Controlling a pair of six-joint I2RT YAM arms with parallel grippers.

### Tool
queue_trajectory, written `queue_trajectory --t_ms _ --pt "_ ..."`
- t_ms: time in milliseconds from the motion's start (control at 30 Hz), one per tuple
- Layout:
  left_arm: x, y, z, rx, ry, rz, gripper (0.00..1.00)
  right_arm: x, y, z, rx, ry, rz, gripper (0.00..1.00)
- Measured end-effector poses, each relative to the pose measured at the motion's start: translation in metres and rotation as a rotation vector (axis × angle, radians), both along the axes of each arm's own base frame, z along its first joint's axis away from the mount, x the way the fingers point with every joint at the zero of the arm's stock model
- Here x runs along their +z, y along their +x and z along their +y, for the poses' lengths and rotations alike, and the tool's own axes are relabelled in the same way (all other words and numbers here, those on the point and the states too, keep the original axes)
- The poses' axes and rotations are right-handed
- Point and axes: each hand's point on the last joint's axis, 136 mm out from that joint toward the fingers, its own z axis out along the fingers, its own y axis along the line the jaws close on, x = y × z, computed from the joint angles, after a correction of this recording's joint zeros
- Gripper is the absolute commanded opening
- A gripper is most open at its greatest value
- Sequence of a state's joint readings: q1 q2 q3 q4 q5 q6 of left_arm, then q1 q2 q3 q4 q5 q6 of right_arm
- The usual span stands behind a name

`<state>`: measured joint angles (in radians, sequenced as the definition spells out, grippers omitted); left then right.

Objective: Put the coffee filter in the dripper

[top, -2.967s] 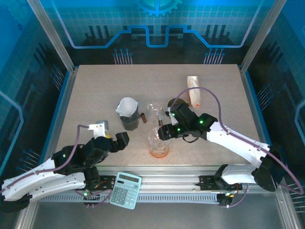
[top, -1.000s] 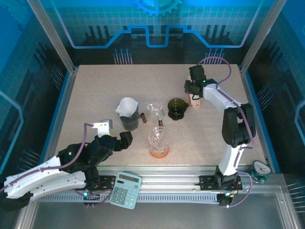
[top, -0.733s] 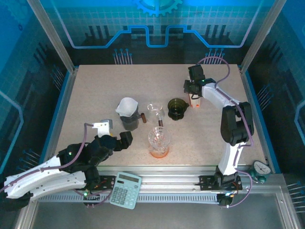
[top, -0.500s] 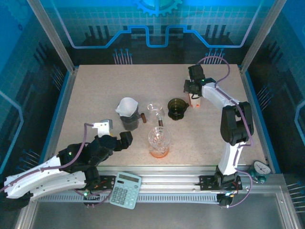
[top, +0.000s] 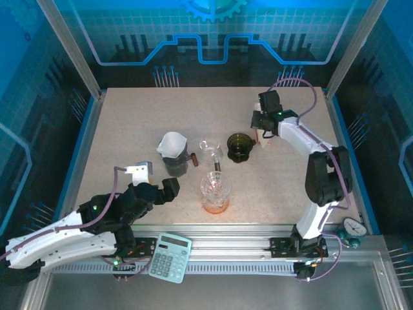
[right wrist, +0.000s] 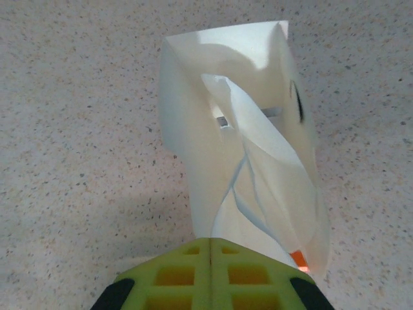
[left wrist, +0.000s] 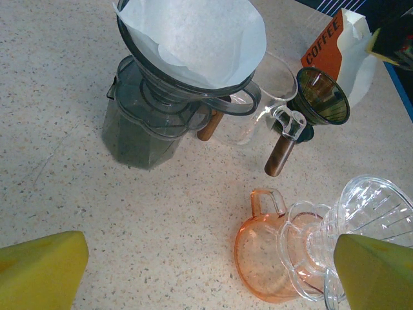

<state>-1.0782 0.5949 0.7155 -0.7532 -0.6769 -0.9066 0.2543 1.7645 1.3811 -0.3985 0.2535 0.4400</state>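
A stack of white coffee filter (right wrist: 239, 142) paper stands in an orange pack (left wrist: 322, 48) at the back right of the table. My right gripper (right wrist: 211, 242) is shut on the near edge of that paper (top: 261, 135). A dark green dripper (top: 240, 146) (left wrist: 321, 97) sits just left of the pack. A clear glass dripper (top: 215, 186) (left wrist: 371, 216) rests on an orange cup (left wrist: 268, 248) near the front. My left gripper (left wrist: 213, 271) (top: 153, 179) hovers open above the bare table, left of the cup.
A grey dripper lined with a white filter (top: 171, 144) (left wrist: 193, 32) sits on a dark container (left wrist: 139, 129). A glass server with a brown handle (top: 210, 154) stands between it and the green dripper. A calculator (top: 170, 258) lies on the front rail.
The right arm swung from the table's middle to the filter pack at the back right. Its jaws closed on the white paper in the last second. The left arm stayed still.
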Motion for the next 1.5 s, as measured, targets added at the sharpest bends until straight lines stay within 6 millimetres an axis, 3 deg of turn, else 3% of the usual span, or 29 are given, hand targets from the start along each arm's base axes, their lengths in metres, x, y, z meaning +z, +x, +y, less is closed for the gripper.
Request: queue_trajectory --t_ms 200,367,567,767,967,1133,1500 --pt "0.0 0.0 0.0 0.0 0.0 0.0 0.99 0.041 -0.032 -0.004 0.017 0.039 -0.084 0.0" --pt "0.0 0.0 0.0 -0.005 0.006 -0.003 0.99 0.082 -0.071 0.001 0.062 0.085 -0.174 0.0" --pt "0.001 0.0 0.0 -0.013 0.015 -0.008 0.99 0.126 -0.139 0.029 0.217 0.158 -0.253 0.0" --pt "0.001 0.0 0.0 -0.015 0.017 -0.01 0.99 0.156 -0.207 0.06 0.433 0.242 -0.279 0.0" --pt "0.002 0.0 0.0 -0.023 0.023 -0.017 0.99 0.167 -0.266 0.092 0.652 0.281 -0.183 0.0" --pt "0.002 0.0 0.0 -0.024 0.024 -0.017 0.99 0.168 -0.299 0.122 0.808 0.265 -0.09 0.0" --pt "0.005 -0.001 0.002 -0.026 0.005 -0.024 0.99 0.128 -0.303 0.165 0.909 0.105 0.128 0.0"
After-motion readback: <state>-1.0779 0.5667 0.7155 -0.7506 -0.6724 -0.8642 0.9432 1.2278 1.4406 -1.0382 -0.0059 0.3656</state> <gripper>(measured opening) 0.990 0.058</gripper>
